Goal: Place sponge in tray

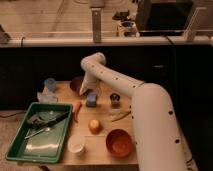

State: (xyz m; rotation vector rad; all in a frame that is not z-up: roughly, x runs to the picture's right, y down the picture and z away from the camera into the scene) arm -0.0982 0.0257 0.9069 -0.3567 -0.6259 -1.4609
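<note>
Gripper (90, 92) sits right over the sponge (91, 100), at or just above its top; can't tell how far open it is or whether it has any hold. Sponge is on the table (95, 150), mid-back, outside the tray (45, 147), which lies to the front-left w/ dark utensils (47, 122) in it. Btwn sponge and tray lies an orange carrot-like stick (77, 111). Nearby: dark dish (76, 83) just behind-left of gripper, pale-blue cup (50, 84) back left, small dark can (115, 99) right of sponge, yellowish round fruit (95, 126) in front, white cup (76, 145), orange-brown bowl (119, 143) front right. White arm (150, 115) comes in from lower right.
</note>
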